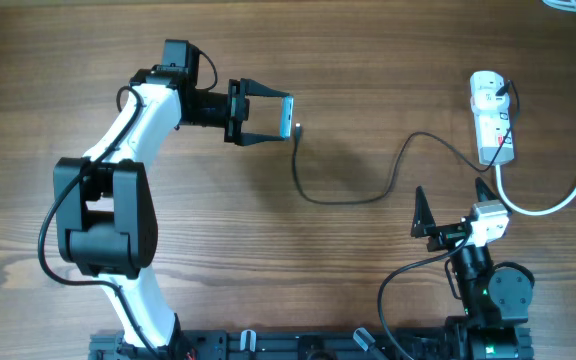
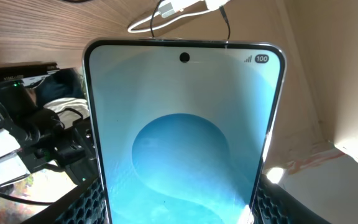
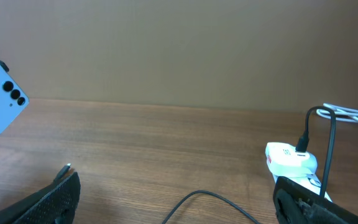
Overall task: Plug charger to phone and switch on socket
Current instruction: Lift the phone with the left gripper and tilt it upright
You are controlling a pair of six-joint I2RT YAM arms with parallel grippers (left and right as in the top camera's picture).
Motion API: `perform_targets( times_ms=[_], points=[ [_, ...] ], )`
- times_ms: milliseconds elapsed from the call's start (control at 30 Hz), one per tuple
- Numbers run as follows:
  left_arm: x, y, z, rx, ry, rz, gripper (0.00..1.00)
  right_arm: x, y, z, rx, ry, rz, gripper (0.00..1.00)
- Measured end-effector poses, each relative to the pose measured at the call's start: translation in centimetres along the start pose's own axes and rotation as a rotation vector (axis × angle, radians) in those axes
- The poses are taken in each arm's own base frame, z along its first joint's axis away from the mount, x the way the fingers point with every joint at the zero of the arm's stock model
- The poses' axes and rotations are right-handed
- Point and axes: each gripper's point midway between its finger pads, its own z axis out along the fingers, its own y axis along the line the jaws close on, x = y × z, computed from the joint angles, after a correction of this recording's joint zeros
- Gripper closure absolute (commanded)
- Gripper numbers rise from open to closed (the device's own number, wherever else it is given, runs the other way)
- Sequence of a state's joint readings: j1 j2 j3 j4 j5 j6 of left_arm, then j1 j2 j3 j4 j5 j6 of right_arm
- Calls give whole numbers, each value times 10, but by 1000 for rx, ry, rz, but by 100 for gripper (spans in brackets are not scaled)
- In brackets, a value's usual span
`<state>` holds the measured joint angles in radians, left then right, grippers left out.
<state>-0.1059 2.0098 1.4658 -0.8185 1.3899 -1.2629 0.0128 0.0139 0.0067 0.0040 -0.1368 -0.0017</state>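
Overhead view: the flat rectangular smartphone (image 1: 287,113) with a teal-and-white screen and silver edge is seen edge-on. The left tool (image 1: 289,116) pinches it across its width, with one black finger on each long side. In the left wrist view the lit screen faces the camera and fills most of the frame, with ribbed pads (image 2: 91,202) against both edges. The right wrist view shows its pale blue back and camera lenses, tilted and clear of the wooden desk (image 1: 368,60).

The thin black charger cable (image 1: 348,200) ends in a tiny plug tip that lies on the desk just beside the smartphone, not in it. From there the cable runs toward the robot, bends right and climbs to the white elongated plastic power strip (image 1: 491,120) with red markings, where its other end is plugged in. A thick white cable (image 1: 538,212) leaves the strip and loops off toward the far right corner.

The right tool (image 1: 449,190) sits near the strip on the robot's side, its fingers spread wide and holding nothing.
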Motion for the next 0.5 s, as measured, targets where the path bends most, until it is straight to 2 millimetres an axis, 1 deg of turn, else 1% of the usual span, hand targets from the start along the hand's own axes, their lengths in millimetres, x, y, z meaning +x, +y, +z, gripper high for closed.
perform_targets(
  times_ms=[500],
  points=[
    [-1,0,0,-1,-5,0,42,0,0,0,0,0,0,0]
  ],
)
